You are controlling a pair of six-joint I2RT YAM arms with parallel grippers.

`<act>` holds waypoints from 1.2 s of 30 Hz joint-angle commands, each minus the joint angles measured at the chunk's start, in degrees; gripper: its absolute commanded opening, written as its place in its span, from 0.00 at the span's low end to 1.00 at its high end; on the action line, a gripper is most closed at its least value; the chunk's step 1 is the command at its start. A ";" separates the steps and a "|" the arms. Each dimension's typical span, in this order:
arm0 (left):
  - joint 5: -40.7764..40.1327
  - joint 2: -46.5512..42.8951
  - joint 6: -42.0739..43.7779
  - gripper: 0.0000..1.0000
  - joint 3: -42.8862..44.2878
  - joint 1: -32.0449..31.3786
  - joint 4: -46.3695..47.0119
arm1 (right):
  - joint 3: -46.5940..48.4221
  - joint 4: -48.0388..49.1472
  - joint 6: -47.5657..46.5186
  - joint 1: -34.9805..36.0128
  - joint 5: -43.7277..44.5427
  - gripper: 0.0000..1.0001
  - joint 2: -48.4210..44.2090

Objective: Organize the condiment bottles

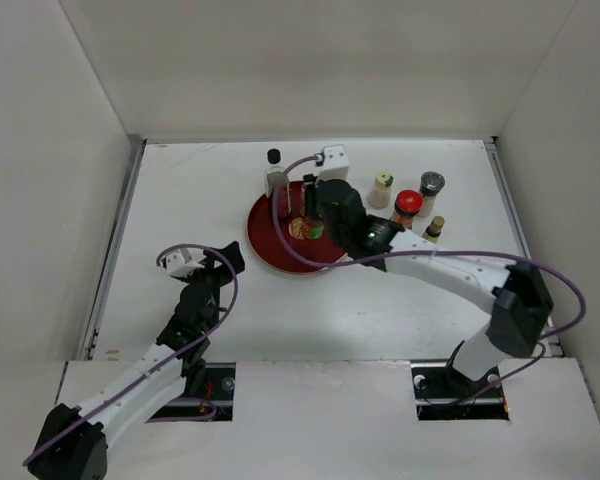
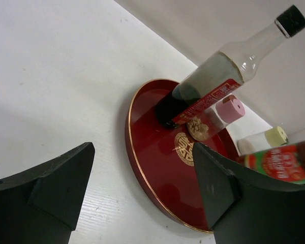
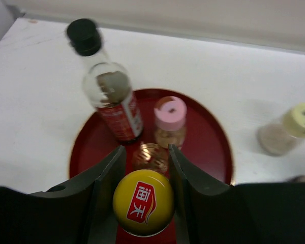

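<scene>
Overhead, the right gripper (image 1: 310, 222) is pinching the yellow-capped bottle (image 1: 301, 230) over the red tray (image 1: 265, 250), just beside the tall clear bottle (image 1: 274, 172); the red-capped bottle (image 1: 408, 203) and its neighbours are standing on the white table (image 1: 180, 190) to the right; the left gripper (image 1: 223, 262) is hovering with its jaws spread, close beside the tray.

Through the left wrist, the tall glass bottle is looking slim and top-heavy, with the pink-capped jar (image 2: 226, 109) standing just beside it on glossy, gold-rimmed lacquer; a sideways nudge from the carried bottle could be toppling either.

Through the right wrist, black jaws are flanking the smooth, domed yellow cap; how low they are gripping I cannot tell; a slick wall could be slipping, landing tilted; the yellow-green-capped jar (image 3: 290, 129) is sitting off the tray.
</scene>
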 commanded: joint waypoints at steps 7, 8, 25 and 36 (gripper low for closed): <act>-4.94 -7.49 -5.07 0.88 -1.86 2.68 -4.88 | 18.27 8.90 -1.82 3.36 -5.74 0.32 17.06; -5.20 -7.58 -5.25 0.89 -2.03 2.86 -4.97 | 19.50 8.54 -1.90 3.62 -5.92 0.32 18.63; -1.96 -3.89 -6.48 0.90 -1.42 4.09 -4.01 | 17.49 9.95 -0.41 4.85 -5.84 0.62 22.43; -1.17 -3.10 -6.40 0.90 -1.07 4.53 -4.18 | 5.20 9.42 0.12 5.56 -4.96 0.83 7.07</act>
